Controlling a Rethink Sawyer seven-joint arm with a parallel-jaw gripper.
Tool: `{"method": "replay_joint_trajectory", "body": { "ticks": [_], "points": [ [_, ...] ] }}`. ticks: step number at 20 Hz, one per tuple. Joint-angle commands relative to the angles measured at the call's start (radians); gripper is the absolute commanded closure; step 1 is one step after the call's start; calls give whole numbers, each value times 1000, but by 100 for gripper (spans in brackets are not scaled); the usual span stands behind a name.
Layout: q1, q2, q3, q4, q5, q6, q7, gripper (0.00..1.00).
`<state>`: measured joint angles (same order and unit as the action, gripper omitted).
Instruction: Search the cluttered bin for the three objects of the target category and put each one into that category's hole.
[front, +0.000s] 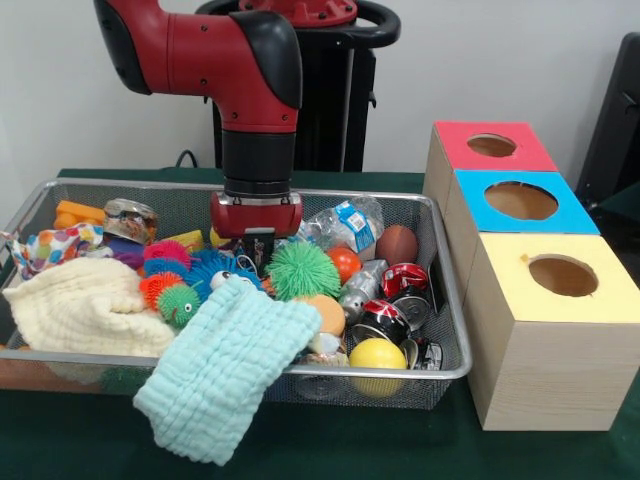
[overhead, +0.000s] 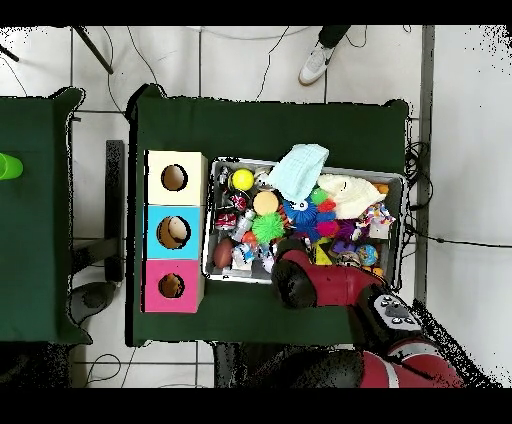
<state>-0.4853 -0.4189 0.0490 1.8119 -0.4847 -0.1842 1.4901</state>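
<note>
We see a pale aqua cloth (front: 228, 368) and a cream cloth (front: 82, 307) draped over the silver wire bin (front: 449, 300), near a green spiky ball (front: 302, 269) and a yellow ball (front: 377, 354). The boxes have red (front: 490, 147), blue (front: 521, 202) and yellow (front: 560, 276) tops; the table cover (front: 80, 450) is dark green.

Looks like a robotics lab: green-clothed surface (overhead: 270, 120) standing on a pale tiled floor (overhead: 460, 150) strewn with loose cables (overhead: 240, 62), plain white wall (front: 500, 50) behind, and a person's shoe (overhead: 316, 62) at the far edge.
</note>
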Motion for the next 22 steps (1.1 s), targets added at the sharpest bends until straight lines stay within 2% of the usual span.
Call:
{"method": "replay_joint_trajectory", "body": {
  "ticks": [1, 4, 9, 11, 16, 22],
  "points": [
    [-16, 22, 64, -83, -13, -89, 159, 100],
    [-15, 19, 62, -79, -11, -123, 168, 100],
    [-23, 11, 73, -77, -14, -110, 165, 100],
    [-46, -14, 101, -61, -15, -51, 159, 100],
    [-146, -131, 211, 1, 3, 162, 102, 100],
    [-204, -205, 272, 17, 41, 322, 49, 100]
  ]
}}
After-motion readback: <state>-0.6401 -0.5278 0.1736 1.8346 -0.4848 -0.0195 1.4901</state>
